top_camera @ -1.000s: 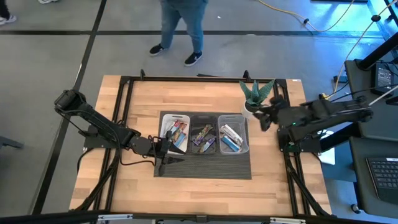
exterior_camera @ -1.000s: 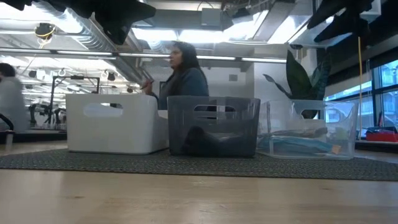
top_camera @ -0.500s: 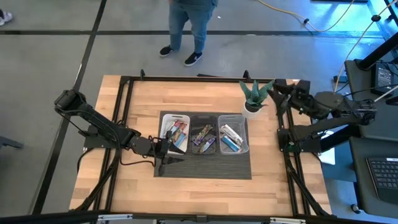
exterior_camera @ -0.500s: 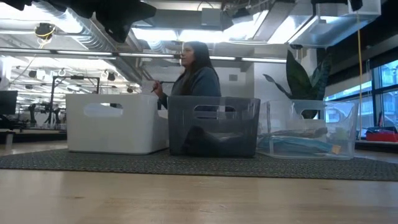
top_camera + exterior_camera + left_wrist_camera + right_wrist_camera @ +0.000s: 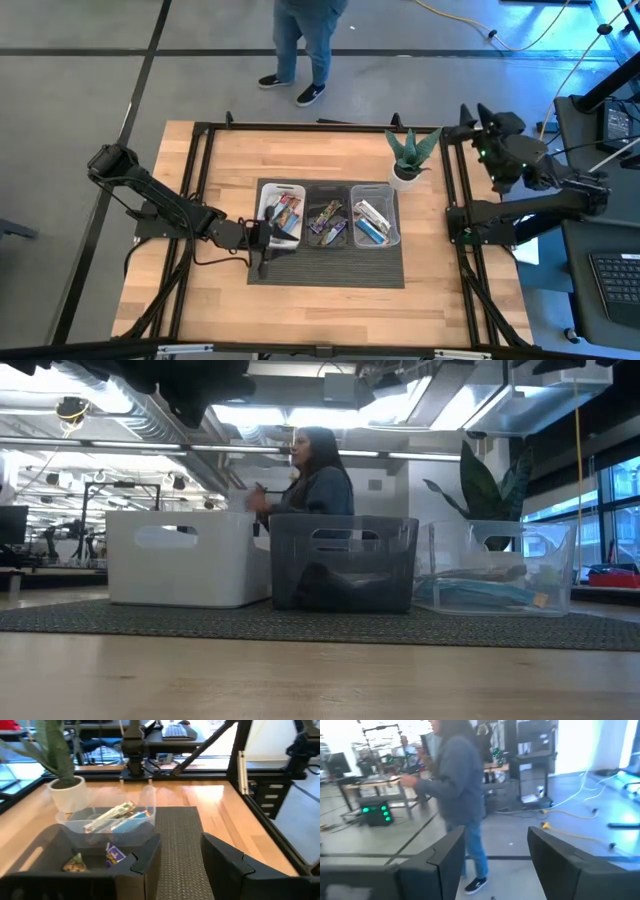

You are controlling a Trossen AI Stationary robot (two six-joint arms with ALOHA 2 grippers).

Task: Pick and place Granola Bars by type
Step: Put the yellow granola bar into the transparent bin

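Granola bars lie sorted in three trays on a dark mat. The white tray (image 5: 268, 190) holds red and blue multicolour bars (image 5: 286, 213). The black tray (image 5: 327, 189) holds dark purple ones (image 5: 326, 220). The clear tray (image 5: 393, 213) holds silver and blue ones (image 5: 371, 220). My left gripper (image 5: 262, 243) hovers open by the white tray's near corner, empty. Its wrist view looks over the black tray's bars (image 5: 113, 855) and the clear tray's bars (image 5: 114, 815). My right gripper (image 5: 472, 122) is raised off the table's far right corner, open and empty (image 5: 495, 865), pointing into the room.
A potted plant (image 5: 410, 155) stands behind the clear tray. The dark mat (image 5: 330, 270) lies under the trays, with bare wood around it. A black frame rail (image 5: 455, 200) runs along the right side. A person (image 5: 303, 40) stands beyond the far edge.
My right arm has drawn back from beside the plant, rising toward the table's far right corner and turning its gripper out toward the room. The person beyond the far edge has shifted a little. My left arm has kept still.
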